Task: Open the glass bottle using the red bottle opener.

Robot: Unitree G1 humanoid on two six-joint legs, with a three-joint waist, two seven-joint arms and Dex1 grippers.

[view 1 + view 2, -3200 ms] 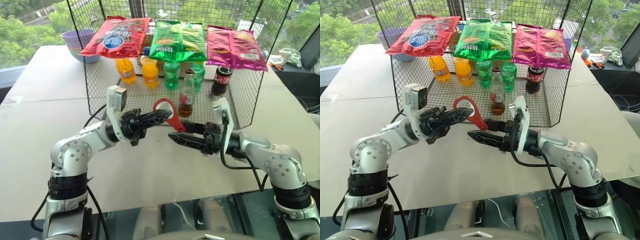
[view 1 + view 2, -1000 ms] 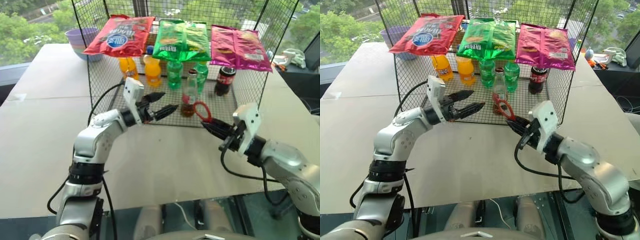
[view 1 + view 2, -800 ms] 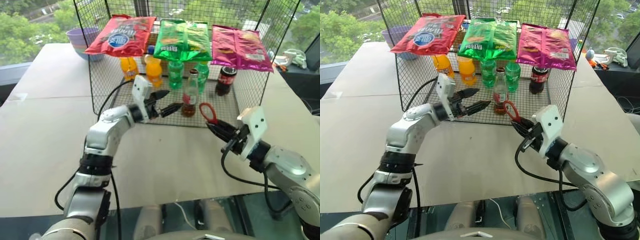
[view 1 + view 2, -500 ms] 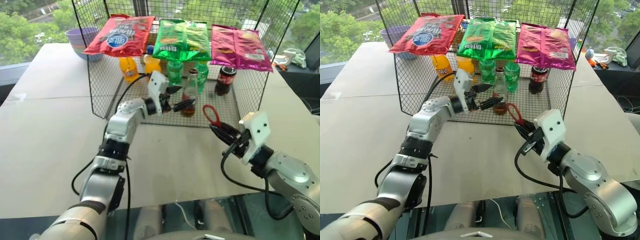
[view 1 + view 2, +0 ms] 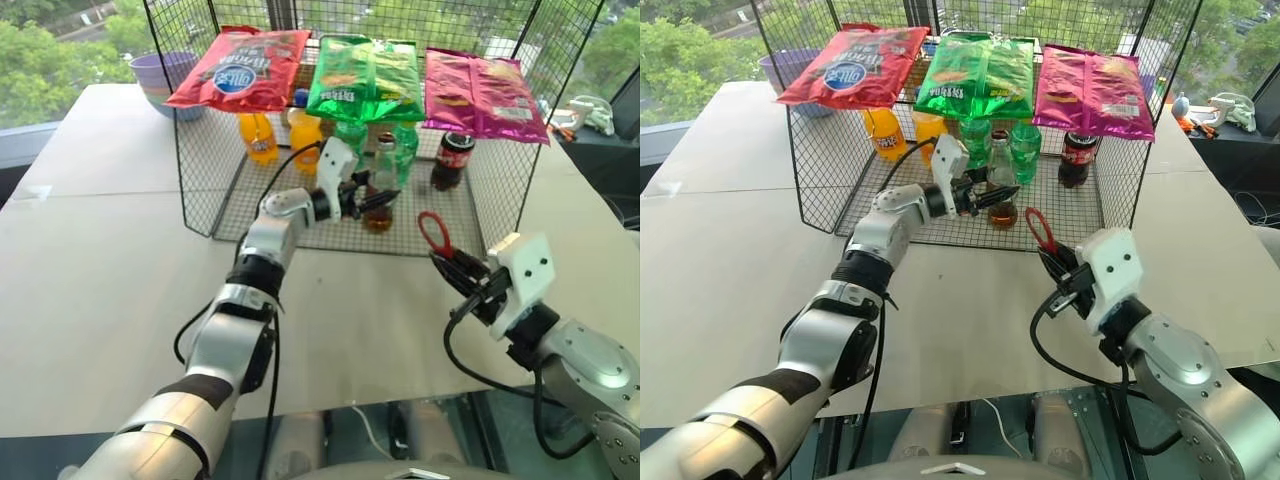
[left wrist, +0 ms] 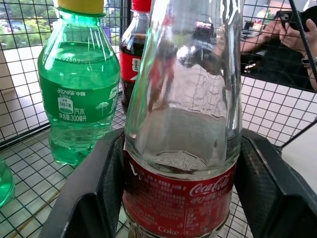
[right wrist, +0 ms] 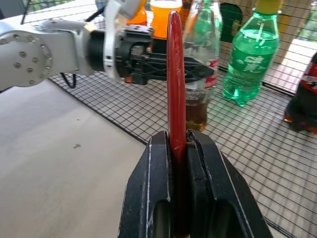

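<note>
Three snack bags (image 5: 365, 78), two orange bottles (image 5: 258, 138), two green bottles (image 5: 1024, 150), one dark cola bottle (image 5: 446, 160), one glass bottle (image 5: 1001, 178), one red bottle opener (image 5: 436, 234), one bowl (image 5: 158, 76).

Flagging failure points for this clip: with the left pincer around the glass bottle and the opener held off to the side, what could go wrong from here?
1. The left pincer flanks the glass bottle low, at its label; prying at the cap could tip it.
2. The green plastic bottle and the cola bottle stand close by; either could get knocked.
3. The right pincer clamps just the handle end of the red bottle opener, so it may twist or slip under load.
</note>
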